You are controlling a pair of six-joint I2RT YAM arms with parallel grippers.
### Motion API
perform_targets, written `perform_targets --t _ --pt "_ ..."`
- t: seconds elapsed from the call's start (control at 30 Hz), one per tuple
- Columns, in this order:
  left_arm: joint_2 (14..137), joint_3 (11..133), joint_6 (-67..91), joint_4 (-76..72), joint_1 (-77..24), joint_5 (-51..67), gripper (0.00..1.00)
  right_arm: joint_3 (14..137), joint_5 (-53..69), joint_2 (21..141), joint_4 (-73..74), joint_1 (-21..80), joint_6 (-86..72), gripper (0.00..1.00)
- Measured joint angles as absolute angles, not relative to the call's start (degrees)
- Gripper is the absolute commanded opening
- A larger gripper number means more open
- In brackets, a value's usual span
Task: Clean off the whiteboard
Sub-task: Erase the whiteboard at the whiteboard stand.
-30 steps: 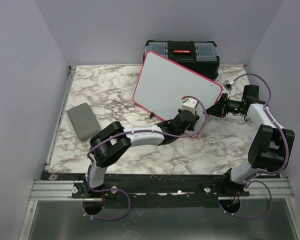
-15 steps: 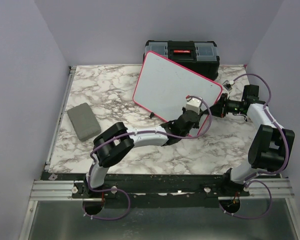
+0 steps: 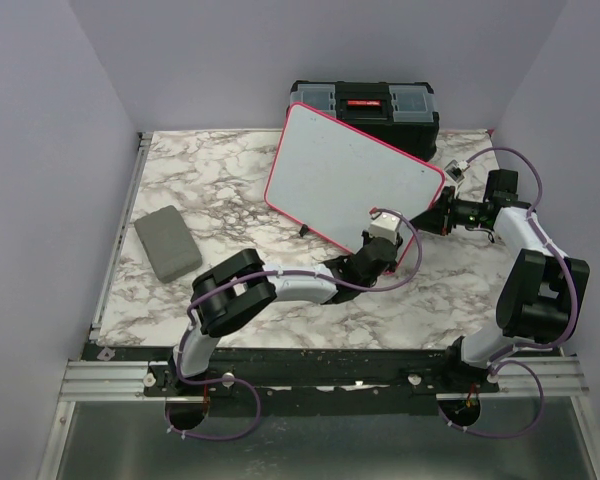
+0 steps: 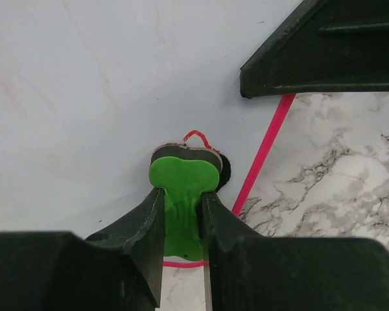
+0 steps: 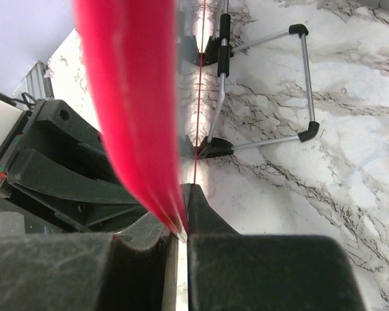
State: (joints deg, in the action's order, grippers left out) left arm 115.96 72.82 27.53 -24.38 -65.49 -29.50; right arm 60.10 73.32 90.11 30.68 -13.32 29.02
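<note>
The whiteboard (image 3: 340, 170), white with a pink-red rim, stands tilted on its wire legs (image 5: 266, 91) at the back of the marble table. My right gripper (image 3: 432, 218) is shut on its right rim (image 5: 129, 97), seen edge-on between the jaws of that gripper (image 5: 181, 220). Near the board's lower right corner, my left gripper (image 3: 377, 248) is shut on a small green eraser (image 4: 183, 188), whose dark pad presses against the board face (image 4: 84, 97). A short red mark (image 4: 194, 135) shows just above the pad. Faint pink smears remain at upper left.
A black toolbox (image 3: 365, 105) stands right behind the board. A small grey flat pad (image 3: 167, 242) lies on the table's left side. Purple walls close in left, right and back. The right gripper's fingers (image 4: 324, 52) sit close above the eraser.
My left arm has slid the eraser down the board toward its near right corner, and its elbow has swung right. The right gripper has kept its hold on the rim.
</note>
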Motion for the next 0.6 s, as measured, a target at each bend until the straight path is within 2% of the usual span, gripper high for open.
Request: perform_targets --t 0.6 --pt "115.8 76.1 22.9 -21.3 -62.2 -29.2 0.0 60.1 73.1 90.1 28.2 -13.1 29.2 0.01"
